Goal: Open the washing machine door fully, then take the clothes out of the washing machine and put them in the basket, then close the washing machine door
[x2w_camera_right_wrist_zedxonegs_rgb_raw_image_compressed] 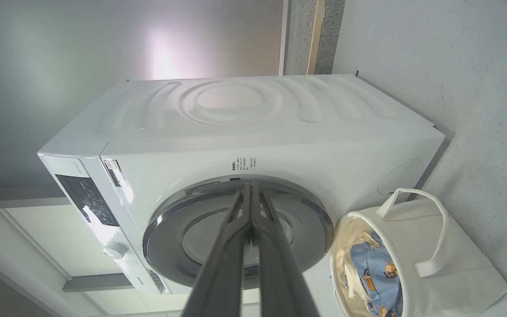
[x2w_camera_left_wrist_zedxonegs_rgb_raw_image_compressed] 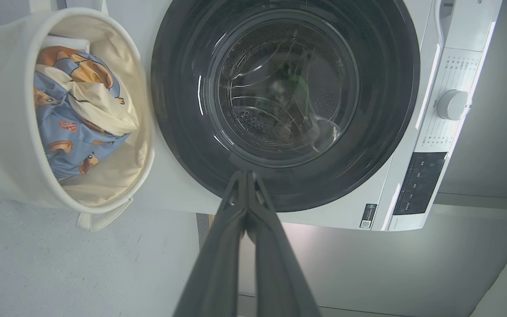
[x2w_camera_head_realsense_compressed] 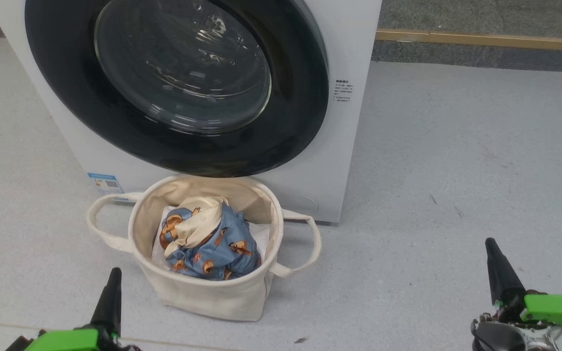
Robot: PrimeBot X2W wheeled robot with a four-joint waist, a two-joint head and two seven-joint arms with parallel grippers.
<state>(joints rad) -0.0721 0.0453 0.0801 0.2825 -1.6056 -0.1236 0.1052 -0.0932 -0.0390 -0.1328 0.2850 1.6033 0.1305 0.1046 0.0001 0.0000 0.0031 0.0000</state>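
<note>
Washing machine door sits flush against the front of the washing machine, which stands near the far edge of the floor. Basket stands on the floor just in front of the machine, below the door. Clothes lie bunched inside the basket, with the cream part on top of the blue bear print. Left end effector: fingers pressed together, holding nothing. Right end effector: likewise narrow and empty. Both are apart from the basket.

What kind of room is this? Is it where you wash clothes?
Most likely a laundry area. A white front-loading washing machine stands on a grey floor, with a canvas basket of bear-print clothes right in front of it.
</note>
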